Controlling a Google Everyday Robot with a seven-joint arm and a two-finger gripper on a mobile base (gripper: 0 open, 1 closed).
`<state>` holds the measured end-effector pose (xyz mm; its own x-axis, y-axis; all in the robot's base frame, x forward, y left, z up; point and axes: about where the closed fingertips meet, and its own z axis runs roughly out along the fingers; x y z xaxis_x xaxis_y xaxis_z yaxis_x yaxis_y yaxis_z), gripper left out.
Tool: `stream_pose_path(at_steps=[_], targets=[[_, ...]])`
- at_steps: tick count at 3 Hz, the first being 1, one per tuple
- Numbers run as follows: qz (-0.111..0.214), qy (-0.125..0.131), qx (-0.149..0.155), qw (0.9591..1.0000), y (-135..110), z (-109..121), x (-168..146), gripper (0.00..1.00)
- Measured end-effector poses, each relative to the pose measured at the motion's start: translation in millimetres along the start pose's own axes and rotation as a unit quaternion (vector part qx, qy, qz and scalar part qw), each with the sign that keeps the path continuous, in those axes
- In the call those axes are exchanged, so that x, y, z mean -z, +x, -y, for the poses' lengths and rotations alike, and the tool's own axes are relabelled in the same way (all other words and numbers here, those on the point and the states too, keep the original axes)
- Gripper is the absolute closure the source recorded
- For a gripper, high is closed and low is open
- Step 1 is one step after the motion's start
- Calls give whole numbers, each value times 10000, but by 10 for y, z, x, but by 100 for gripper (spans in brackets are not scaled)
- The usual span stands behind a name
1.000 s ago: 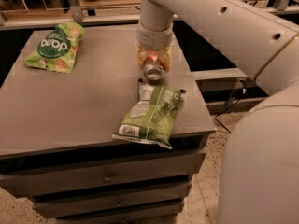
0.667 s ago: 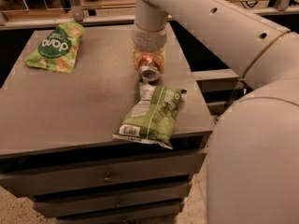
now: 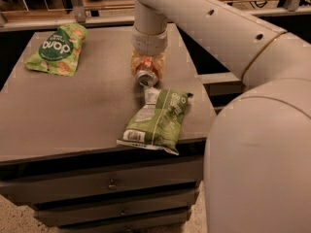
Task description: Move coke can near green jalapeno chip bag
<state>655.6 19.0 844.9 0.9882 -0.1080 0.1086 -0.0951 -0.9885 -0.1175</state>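
One coke can (image 3: 146, 75) between fingers (image 3: 134, 65) of gripper (image 3: 146, 72)

Grey-brown cabinet top (image 3: 73, 115), drawers below. Back left: green chip bag with dark round logo (image 3: 58, 50), lying flat. Front right: green jalapeno chip bag (image 3: 158, 120), flat, lower corner poking over the front edge. Just behind its top end, the gripper (image 3: 145, 66) is releasing the tilted coke can (image 3: 146, 76), silver end toward camera; can-to-top contact unclear.
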Motion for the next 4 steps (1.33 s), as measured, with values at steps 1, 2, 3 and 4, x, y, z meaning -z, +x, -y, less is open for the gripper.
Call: stream_pose_path(at_steps=[1, 2, 3, 4], targets=[[-12, 21, 14, 10000, 12, 32, -25, 12], [-29, 37, 21, 10000, 27, 51, -46, 0], [-94, 160, -26, 9998, 39, 41, 76, 0], [-340, 597, -261, 9973, 88, -13, 563, 0]])
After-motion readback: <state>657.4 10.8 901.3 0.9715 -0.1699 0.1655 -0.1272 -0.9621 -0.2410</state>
